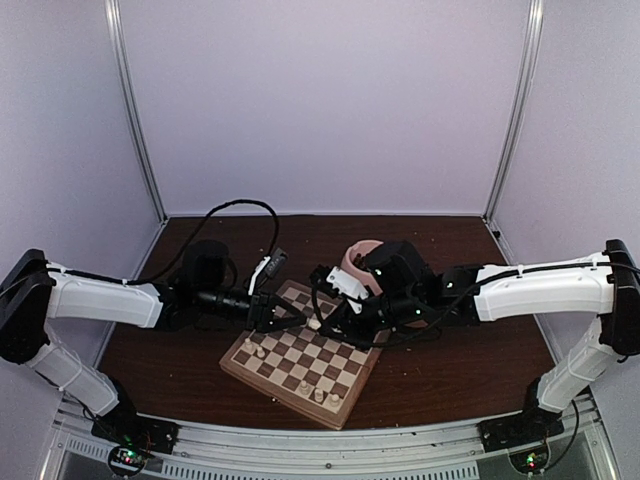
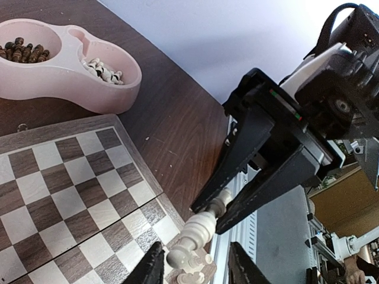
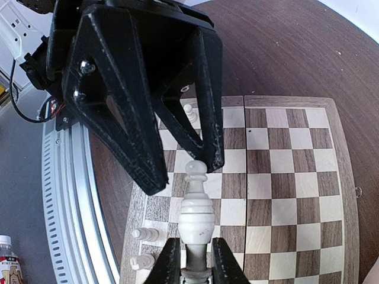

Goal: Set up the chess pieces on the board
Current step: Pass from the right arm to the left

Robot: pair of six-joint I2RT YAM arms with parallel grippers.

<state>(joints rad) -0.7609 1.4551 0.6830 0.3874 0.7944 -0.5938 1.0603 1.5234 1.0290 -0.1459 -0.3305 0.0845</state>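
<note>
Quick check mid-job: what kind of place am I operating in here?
Probably an enclosed lab test booth rather than a home: plain pale walls framed by aluminium posts, a dark wooden table, and a metal mounting rail along its near edge.

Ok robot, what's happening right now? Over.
Right claw shut on a cream chess piece, over the board. Left claw open around its top. Nothing in the way.
</note>
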